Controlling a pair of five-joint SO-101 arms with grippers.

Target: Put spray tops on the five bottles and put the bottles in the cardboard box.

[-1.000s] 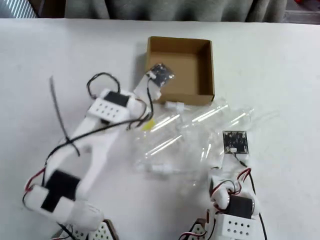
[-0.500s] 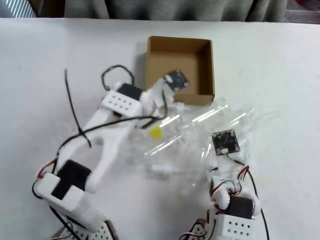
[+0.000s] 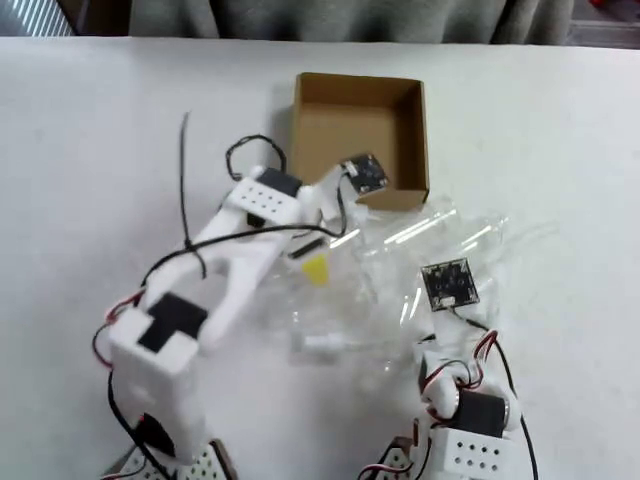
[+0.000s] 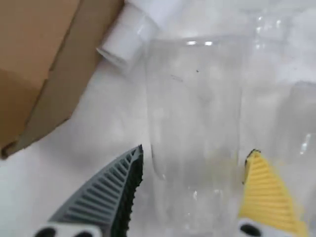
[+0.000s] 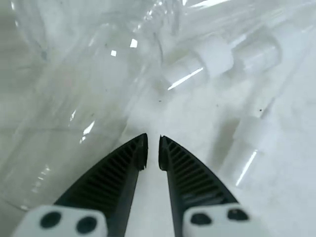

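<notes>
left gripper (image 4: 195,153): jaws set wide, grey finger on one side and yellow finger on the other, straddling the body of a clear bottle (image 4: 195,108) that lies on the table (image 3: 560,120). both fingertips stand just beside the bottle's walls; actual contact cannot be confirmed. a white top (image 4: 123,37) lies near this bottle's far end, close against the outer wall of the cardboard box (image 4: 39,64). in the high view the box stands open side up at the far middle of the table, and the left arm stretches from the near left edge to a point just in front of the box's near wall. heap of clear bottles (image 3: 440,235): lying on their sides, overlapping, on the table directly in front of the box and spreading to the right; all are outside the box. right gripper (image 5: 152,148): black fingers drawn almost together, a thin gap between the tips, holding nothing, low over the table at the near edge of the heap. several white bottle tops (image 5: 205,61) lie close beyond its tips.
</notes>
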